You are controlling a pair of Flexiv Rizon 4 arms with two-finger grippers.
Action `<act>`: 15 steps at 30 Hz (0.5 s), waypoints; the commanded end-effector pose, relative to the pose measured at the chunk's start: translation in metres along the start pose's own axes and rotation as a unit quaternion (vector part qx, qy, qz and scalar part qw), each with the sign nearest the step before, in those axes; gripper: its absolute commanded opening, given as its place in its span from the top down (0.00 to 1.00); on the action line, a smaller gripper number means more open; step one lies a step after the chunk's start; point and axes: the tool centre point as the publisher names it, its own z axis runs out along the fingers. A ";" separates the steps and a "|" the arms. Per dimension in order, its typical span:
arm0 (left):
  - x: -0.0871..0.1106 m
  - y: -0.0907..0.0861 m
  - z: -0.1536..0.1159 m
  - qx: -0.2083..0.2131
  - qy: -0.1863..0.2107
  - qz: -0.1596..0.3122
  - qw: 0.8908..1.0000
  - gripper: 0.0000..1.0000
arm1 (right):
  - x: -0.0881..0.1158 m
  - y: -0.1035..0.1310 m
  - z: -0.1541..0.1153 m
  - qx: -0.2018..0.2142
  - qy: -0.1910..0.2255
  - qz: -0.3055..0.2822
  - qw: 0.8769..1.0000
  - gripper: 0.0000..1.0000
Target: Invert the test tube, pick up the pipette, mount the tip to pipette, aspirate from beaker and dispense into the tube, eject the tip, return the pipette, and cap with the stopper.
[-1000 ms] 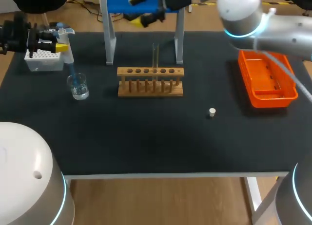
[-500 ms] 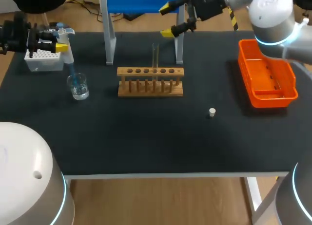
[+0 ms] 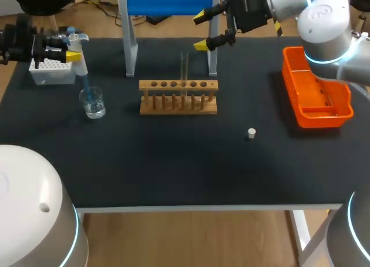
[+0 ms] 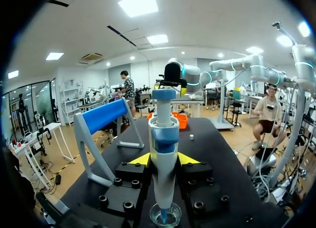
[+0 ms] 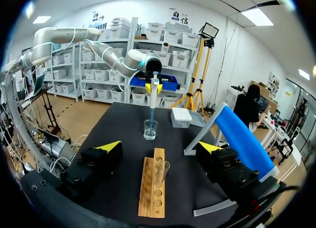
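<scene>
My left gripper (image 3: 60, 47) is shut on the white and blue pipette (image 3: 77, 46) at the table's far left. The pipette (image 4: 164, 139) stands upright between its fingers, its blue tip dipping into the glass beaker (image 4: 165, 215) (image 3: 92, 102). The clear test tube (image 3: 184, 65) stands upright in the wooden rack (image 3: 178, 96). My right gripper (image 3: 207, 30) hangs open behind and a little right of the tube. The tube (image 5: 160, 171) and rack (image 5: 152, 188) lie ahead of my right gripper (image 5: 159, 146), between its spread fingers. A small white stopper (image 3: 251, 133) lies on the mat.
A white tip box (image 3: 52, 73) sits under my left gripper, behind the beaker. A blue-topped stand (image 3: 169, 2) rises behind the rack, close to my right gripper. An orange tray (image 3: 315, 93) sits at the right edge.
My right gripper has swung from in front of the blue stand to its right end and come down a little toward the tube. The left arm with the pipette has kept still.
</scene>
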 end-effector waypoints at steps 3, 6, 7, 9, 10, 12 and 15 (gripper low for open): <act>0.000 0.000 0.000 0.000 0.000 0.000 1.000 1.00 | 0.000 0.000 -0.001 0.000 0.000 0.000 1.000 0.00; 0.000 0.000 0.000 0.000 0.000 0.000 1.000 1.00 | 0.000 0.000 -0.001 0.000 0.000 0.000 1.000 0.00; 0.000 0.000 0.000 0.000 0.000 0.000 1.000 1.00 | 0.000 0.000 -0.001 0.000 0.000 0.000 1.000 0.00; 0.000 0.000 0.000 0.000 0.000 0.000 1.000 1.00 | 0.000 0.000 -0.001 0.000 0.000 0.000 1.000 0.00; 0.000 0.000 0.000 0.000 0.000 0.000 1.000 1.00 | 0.000 0.000 -0.001 0.000 0.000 0.000 1.000 0.00; 0.000 0.000 0.000 0.000 0.000 0.000 1.000 1.00 | 0.000 0.000 -0.001 0.000 0.000 0.000 1.000 0.00; 0.000 0.000 0.000 0.000 0.000 0.000 1.000 1.00 | -0.002 -0.005 0.001 0.004 0.001 -0.001 1.000 0.00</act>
